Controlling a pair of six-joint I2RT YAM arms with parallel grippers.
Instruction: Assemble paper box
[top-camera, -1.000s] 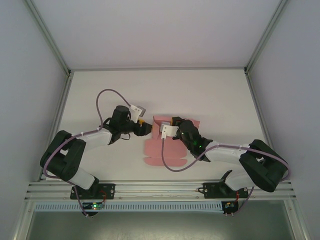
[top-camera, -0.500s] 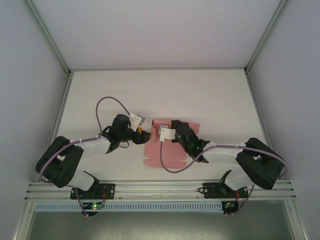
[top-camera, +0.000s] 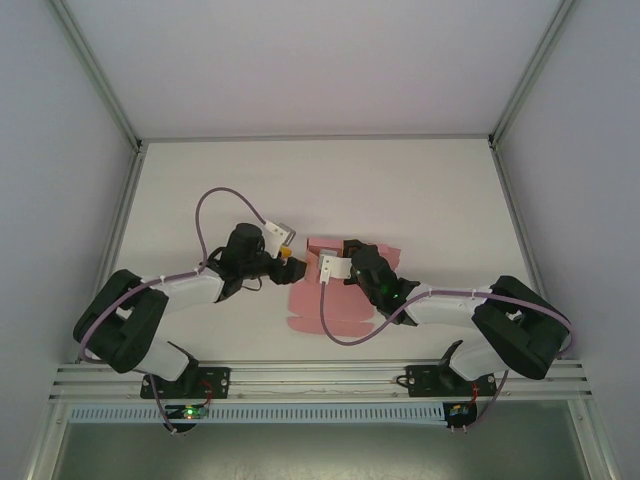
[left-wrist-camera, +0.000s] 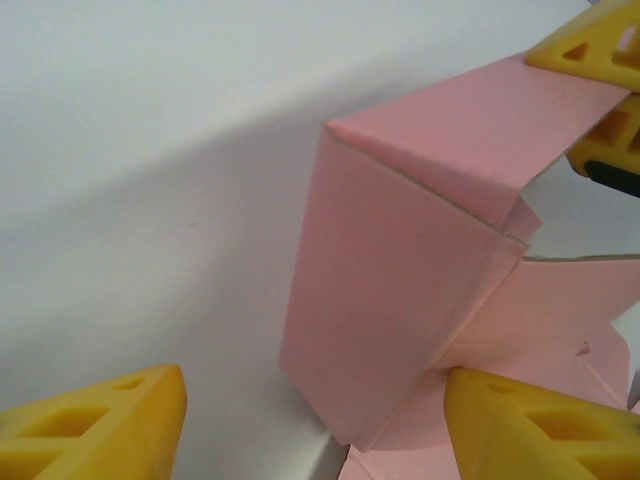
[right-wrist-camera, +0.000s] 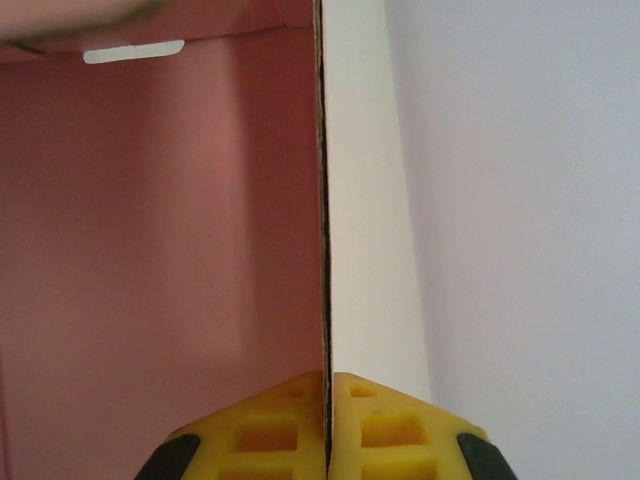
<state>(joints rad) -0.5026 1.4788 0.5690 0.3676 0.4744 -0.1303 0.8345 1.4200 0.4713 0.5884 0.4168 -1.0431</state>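
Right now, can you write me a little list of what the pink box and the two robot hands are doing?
thing: paper box, pink card, partly folded
shape: back and left walls standing up, the front flat on the white table
right gripper: shut on the edge of a raised panel
left gripper: open, fingers spread by the box's left wall
stage: box not yet closed up

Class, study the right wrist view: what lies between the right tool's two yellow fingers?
A thin wall of the pink paper box, seen edge-on and pinched by the right tool. The right wrist view shows this.
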